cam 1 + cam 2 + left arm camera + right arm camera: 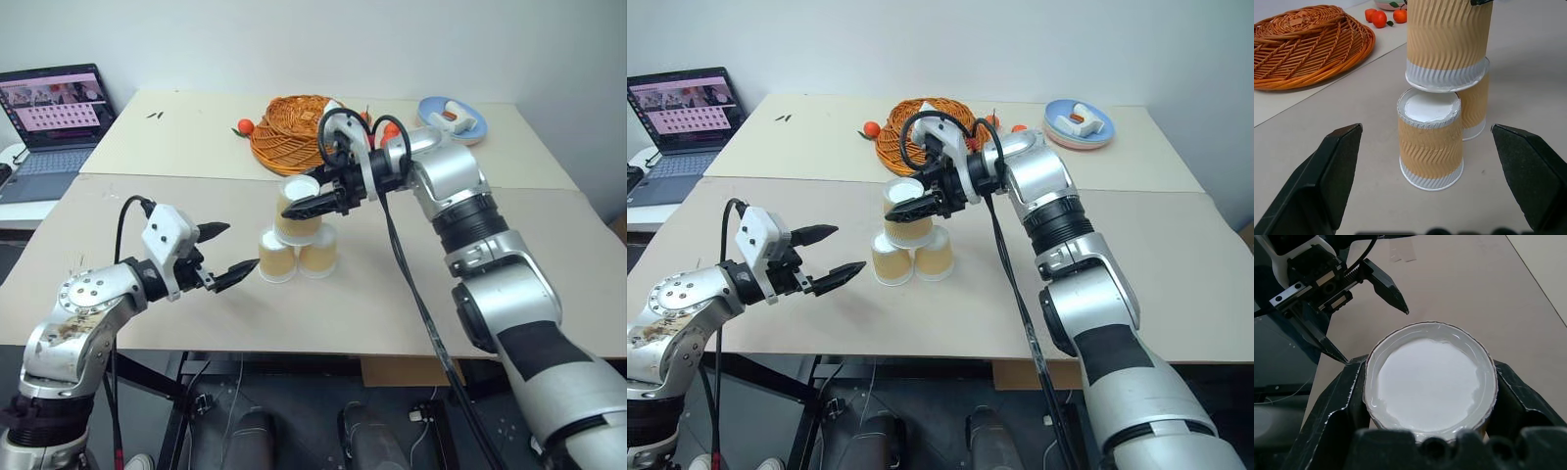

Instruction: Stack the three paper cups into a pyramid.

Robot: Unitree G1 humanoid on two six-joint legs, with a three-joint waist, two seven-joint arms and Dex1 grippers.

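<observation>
Left eye view, right claw (306, 207) clamping top cup (297, 208) (over two cups (298, 254)), left claw (227, 253) wide beside.

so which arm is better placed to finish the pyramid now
Right. The right gripper is shut on the top cup, holding it over the two base cups. The left gripper is open and apart.

Two upturned paper cups (277, 257) stand mid-desk (549, 294); a wicker basket (287, 132), oranges (243, 127) and plate (453, 119) line its far edge.
</observation>
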